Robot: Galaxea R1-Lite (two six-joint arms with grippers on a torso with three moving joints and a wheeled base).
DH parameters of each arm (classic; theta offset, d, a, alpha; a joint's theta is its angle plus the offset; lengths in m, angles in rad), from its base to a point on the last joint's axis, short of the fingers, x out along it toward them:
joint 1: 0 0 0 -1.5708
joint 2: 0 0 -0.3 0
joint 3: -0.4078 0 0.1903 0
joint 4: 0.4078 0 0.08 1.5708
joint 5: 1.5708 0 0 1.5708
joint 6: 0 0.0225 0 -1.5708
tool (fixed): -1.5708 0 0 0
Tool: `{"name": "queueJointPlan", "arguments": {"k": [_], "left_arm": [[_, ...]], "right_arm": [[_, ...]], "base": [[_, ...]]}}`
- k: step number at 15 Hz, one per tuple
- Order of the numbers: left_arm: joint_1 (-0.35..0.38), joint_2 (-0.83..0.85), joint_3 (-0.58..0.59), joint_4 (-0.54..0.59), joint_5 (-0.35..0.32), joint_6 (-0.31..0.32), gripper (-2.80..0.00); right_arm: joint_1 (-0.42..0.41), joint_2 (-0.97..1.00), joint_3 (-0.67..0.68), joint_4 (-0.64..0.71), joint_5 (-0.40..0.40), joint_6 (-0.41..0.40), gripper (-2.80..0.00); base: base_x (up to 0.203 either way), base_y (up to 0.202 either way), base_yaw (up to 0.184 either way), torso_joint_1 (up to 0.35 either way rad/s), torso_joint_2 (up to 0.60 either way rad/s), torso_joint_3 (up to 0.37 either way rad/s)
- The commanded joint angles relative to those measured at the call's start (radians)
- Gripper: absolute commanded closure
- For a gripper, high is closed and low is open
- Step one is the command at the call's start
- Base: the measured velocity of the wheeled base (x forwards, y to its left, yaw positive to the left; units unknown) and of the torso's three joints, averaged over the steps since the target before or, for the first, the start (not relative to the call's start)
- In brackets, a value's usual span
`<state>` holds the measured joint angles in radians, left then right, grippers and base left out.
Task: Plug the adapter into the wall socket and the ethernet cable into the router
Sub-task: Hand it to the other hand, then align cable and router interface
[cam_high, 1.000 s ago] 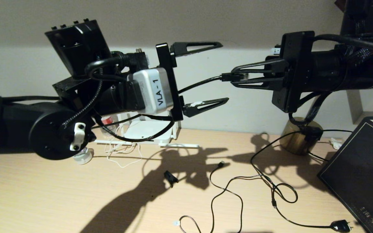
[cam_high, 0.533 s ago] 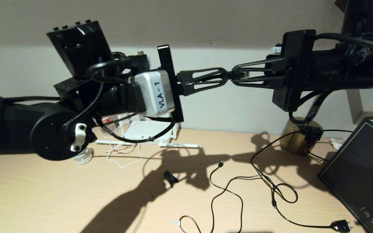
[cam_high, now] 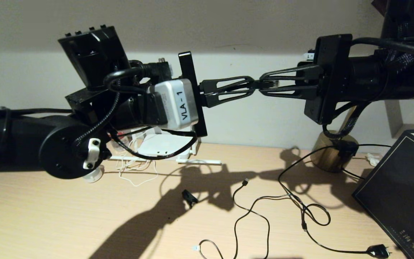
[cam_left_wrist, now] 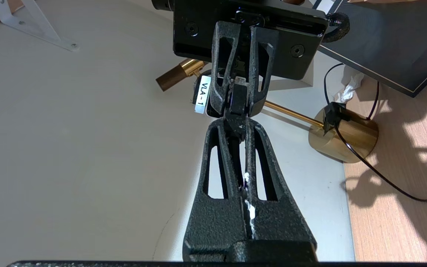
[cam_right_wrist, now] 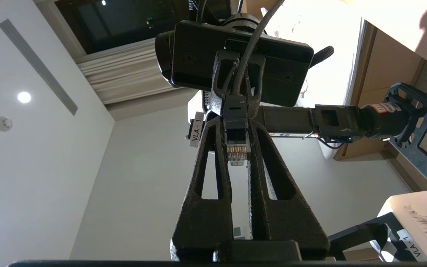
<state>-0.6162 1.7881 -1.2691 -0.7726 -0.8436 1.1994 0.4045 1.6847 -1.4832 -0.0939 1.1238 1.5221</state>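
Black ethernet cable (cam_right_wrist: pixel 237 142) pinched by both closed grippers

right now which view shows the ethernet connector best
The right wrist view: the ethernet cable's clear connector sits between the right gripper's fingers, gold contacts visible. The head view shows only a sliver of it; the left wrist view shows just its dark boot.

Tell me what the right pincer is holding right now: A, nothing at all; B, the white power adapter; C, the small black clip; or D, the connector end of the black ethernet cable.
D: in the right wrist view the right pincer is shut on the ethernet cable, its clear connector with gold contacts sitting between the fingers, while the left pincer grips the same cable nose to nose.
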Motion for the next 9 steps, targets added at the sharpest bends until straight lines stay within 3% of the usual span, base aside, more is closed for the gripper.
{"name": "queueJointPlan", "arguments": {"k": [1, 2, 7, 9], "left_arm": [[0.000, 0.001, 0.005, -0.004, -0.006, 0.006, 0.00], [0.000, -0.001, 0.010, -0.004, -0.005, 0.006, 0.00], [0.016, -0.028, 0.076, -0.001, -0.005, 0.005, 0.00], [0.081, -0.068, 0.143, -0.001, -0.006, -0.023, 0.00]], "right_arm": [[0.001, 0.001, 0.003, -0.003, 0.004, -0.001, 0.00], [0.001, 0.001, 0.003, -0.003, 0.004, -0.008, -2.80], [-0.008, -0.005, 0.006, -0.004, -0.004, -0.011, -2.80], [-0.054, -0.020, 0.006, -0.004, -0.006, -0.013, -2.80]], "base": [[0.000, 0.000, 0.000, 0.000, 0.00, 0.000], [0.000, 0.000, 0.000, 0.000, 0.00, 0.000], [0.000, 0.000, 0.000, 0.000, 0.00, 0.000], [0.000, 0.000, 0.000, 0.000, 0.00, 0.000]]}}
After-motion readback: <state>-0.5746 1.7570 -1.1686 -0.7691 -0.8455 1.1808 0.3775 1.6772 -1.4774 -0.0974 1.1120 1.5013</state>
